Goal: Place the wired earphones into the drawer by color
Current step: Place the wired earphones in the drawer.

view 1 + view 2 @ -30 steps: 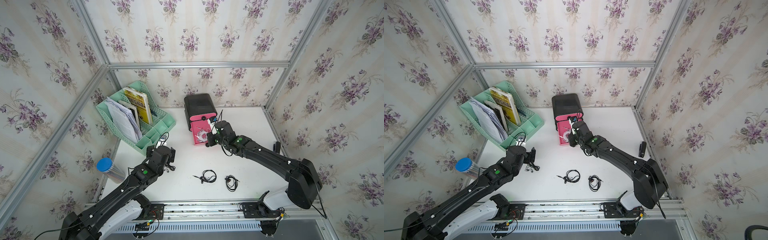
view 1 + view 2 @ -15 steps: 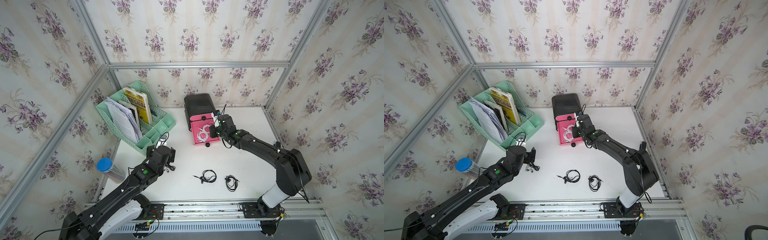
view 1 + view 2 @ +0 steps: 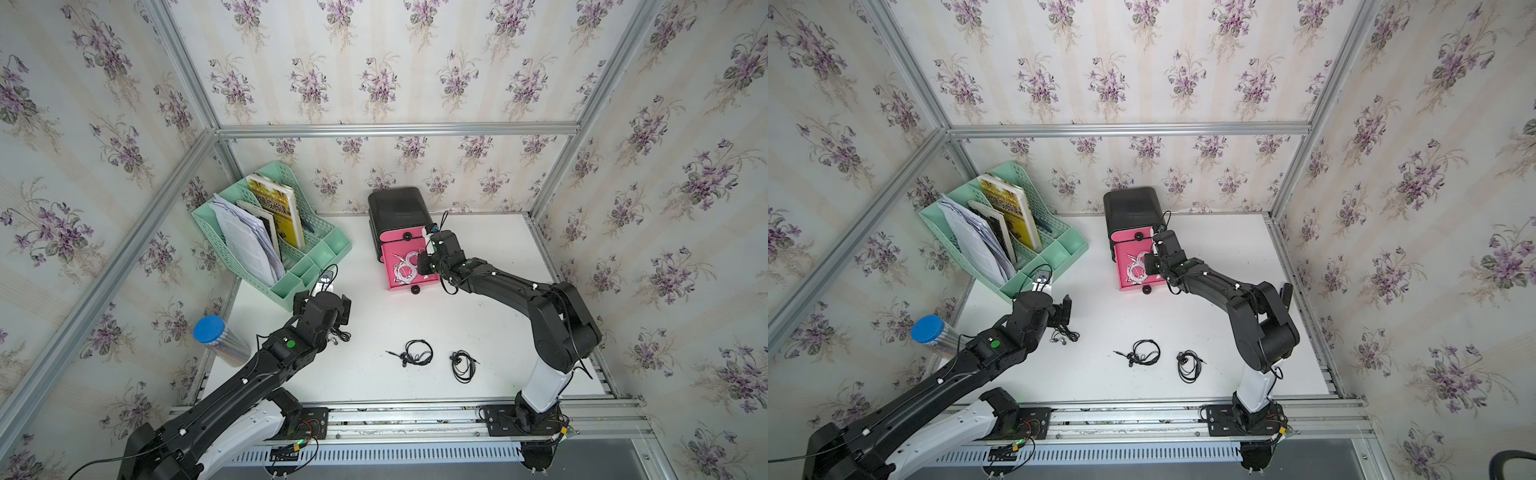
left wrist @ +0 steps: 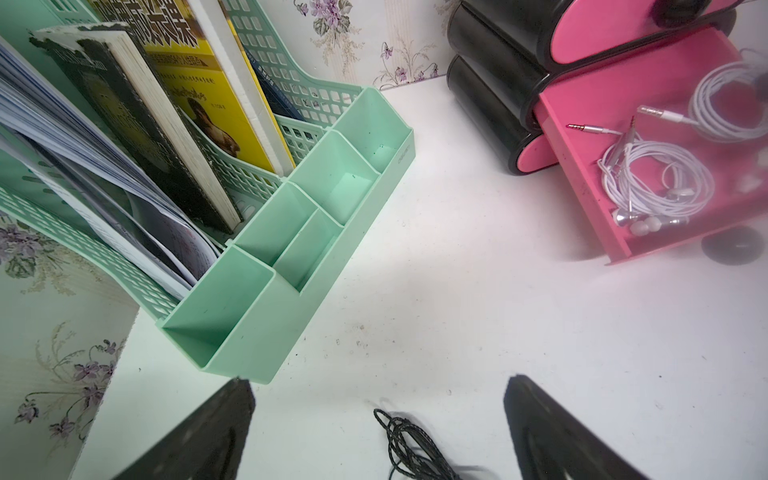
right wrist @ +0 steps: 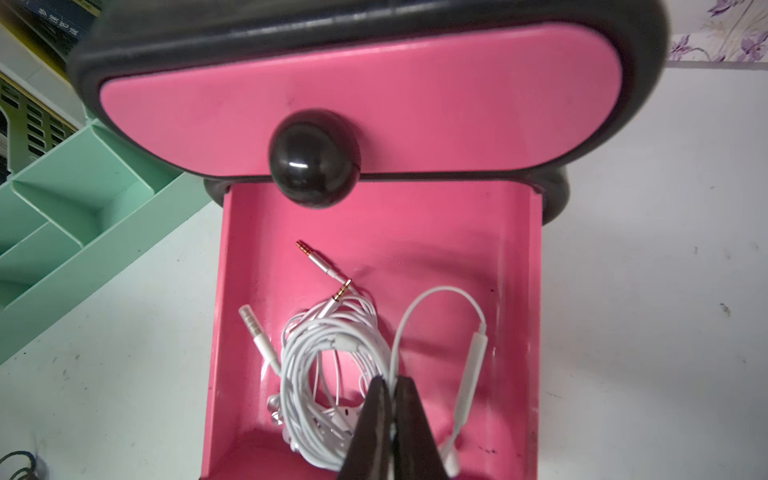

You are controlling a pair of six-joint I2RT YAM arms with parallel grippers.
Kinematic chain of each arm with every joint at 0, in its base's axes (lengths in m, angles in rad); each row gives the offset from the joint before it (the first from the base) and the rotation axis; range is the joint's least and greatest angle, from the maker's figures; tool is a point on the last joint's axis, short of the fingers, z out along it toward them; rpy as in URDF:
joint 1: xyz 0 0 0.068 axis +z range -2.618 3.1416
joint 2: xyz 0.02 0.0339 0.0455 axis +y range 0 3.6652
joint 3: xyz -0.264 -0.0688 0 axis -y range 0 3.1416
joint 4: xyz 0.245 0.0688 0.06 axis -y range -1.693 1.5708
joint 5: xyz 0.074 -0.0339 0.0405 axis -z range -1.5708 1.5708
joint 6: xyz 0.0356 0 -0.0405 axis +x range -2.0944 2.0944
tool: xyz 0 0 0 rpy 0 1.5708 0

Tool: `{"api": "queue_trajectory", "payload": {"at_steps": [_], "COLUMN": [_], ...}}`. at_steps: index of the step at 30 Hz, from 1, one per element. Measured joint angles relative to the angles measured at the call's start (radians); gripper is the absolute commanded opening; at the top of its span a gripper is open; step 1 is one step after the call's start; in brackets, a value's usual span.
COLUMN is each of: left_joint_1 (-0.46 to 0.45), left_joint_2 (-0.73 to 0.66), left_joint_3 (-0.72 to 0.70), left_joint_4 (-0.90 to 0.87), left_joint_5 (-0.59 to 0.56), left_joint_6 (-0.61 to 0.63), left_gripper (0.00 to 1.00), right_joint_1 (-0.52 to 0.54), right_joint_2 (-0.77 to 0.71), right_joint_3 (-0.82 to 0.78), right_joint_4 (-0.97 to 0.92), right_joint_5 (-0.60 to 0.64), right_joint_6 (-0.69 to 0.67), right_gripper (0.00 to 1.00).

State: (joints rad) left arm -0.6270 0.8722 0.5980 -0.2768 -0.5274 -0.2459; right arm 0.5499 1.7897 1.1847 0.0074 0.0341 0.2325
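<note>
A pink drawer (image 3: 390,257) (image 5: 415,232) stands pulled out of the black cabinet (image 3: 397,208). Coiled white wired earphones (image 3: 405,268) (image 5: 324,365) lie in it. My right gripper (image 3: 424,264) (image 5: 392,380) is over the drawer's front part, shut on a white earphone cable (image 5: 436,291) that loops out from its tips. My left gripper (image 3: 328,320) (image 4: 380,380) is open, with a black earphone bundle (image 3: 338,334) (image 4: 409,444) on the table between its fingers, untouched. Two more black bundles (image 3: 415,353) (image 3: 463,365) lie near the table's front middle.
The cabinet's upper pink drawer is closed, with a black knob (image 5: 313,158). A green desk organizer (image 3: 324,249) with books and papers stands at the back left, close to my left gripper. A blue-lidded cylinder (image 3: 212,332) stands at the table's left edge. Aluminium frame posts and papered walls surround the table.
My right arm has folded its elbow up and back, and its gripper with the white cable has shifted slightly further over the drawer. The left arm has not moved.
</note>
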Motion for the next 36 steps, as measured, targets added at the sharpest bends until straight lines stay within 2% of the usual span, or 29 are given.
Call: {"api": "queue_trajectory", "payload": {"at_steps": [6, 18, 20, 22, 25, 28, 36], "left_joint_1": [0.000, 0.000, 0.000, 0.000, 0.000, 0.000, 0.000], "left_joint_2": [0.005, 0.006, 0.006, 0.006, 0.006, 0.005, -0.013], "left_joint_3": [0.000, 0.000, 0.000, 0.000, 0.000, -0.002, -0.014], "left_joint_4": [0.002, 0.002, 0.002, 0.002, 0.002, 0.002, 0.014], "left_joint_5": [0.000, 0.001, 0.001, 0.001, 0.002, 0.008, 0.050], "left_joint_6": [0.000, 0.000, 0.000, 0.000, 0.000, 0.000, 0.008], "left_gripper": [0.99, 0.99, 0.99, 0.99, 0.99, 0.99, 0.99], "right_joint_1": [-0.051, -0.060, -0.060, -0.060, -0.059, -0.059, -0.059], "right_joint_2": [0.026, 0.044, 0.045, 0.050, 0.050, 0.045, -0.054], "right_joint_3": [-0.005, -0.008, -0.008, -0.006, -0.005, -0.005, -0.024], "right_joint_4": [0.015, 0.025, 0.029, 0.035, 0.036, 0.035, 0.028], "right_joint_5": [0.010, -0.004, -0.004, -0.005, -0.009, -0.009, -0.018], "right_joint_6": [0.011, 0.026, 0.026, 0.028, 0.029, 0.033, 0.038], "right_gripper": [0.00, 0.00, 0.06, 0.21, 0.33, 0.39, 0.46]}}
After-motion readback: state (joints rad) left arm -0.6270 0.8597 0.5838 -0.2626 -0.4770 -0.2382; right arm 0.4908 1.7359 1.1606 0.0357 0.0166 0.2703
